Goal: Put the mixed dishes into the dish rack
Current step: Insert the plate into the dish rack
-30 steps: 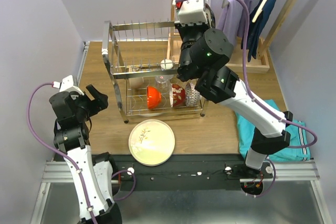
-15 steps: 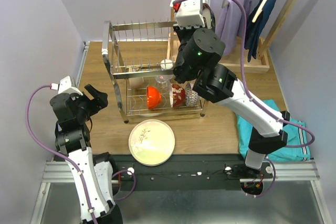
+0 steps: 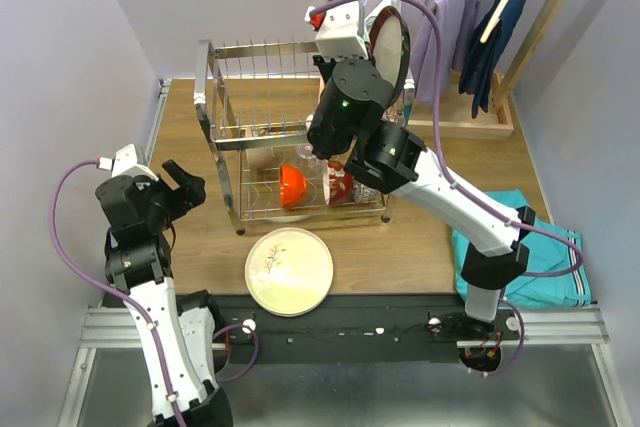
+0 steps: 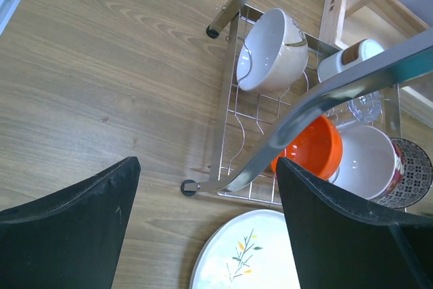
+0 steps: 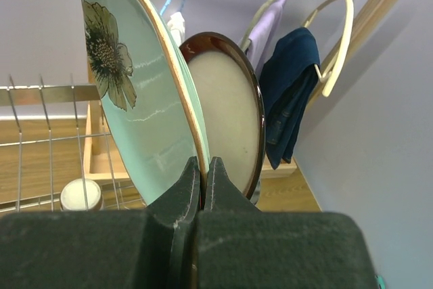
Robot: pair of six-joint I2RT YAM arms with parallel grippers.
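The right gripper [image 5: 203, 167] is clamping its fingers together on the lower rim of the pale green plate [image 5: 139, 109], holding it on edge and leaning a little, the flowered face turning toward the left of the wrist view. The dark-red-rimmed plate [image 5: 226, 120] is standing just behind it, roughly parallel; it is probably already sitting at the right end of the dish rack [image 3: 262, 48], though its foot is hidden. The free prongs [image 5: 47, 143] are lying to the left of and below the held plate, so the move is likely asking for a short shift that way and then a lowering, edge first. The left gripper [image 3: 185, 185] is waiting with jaws apart, well away from the prongs, near the rack's left leg.
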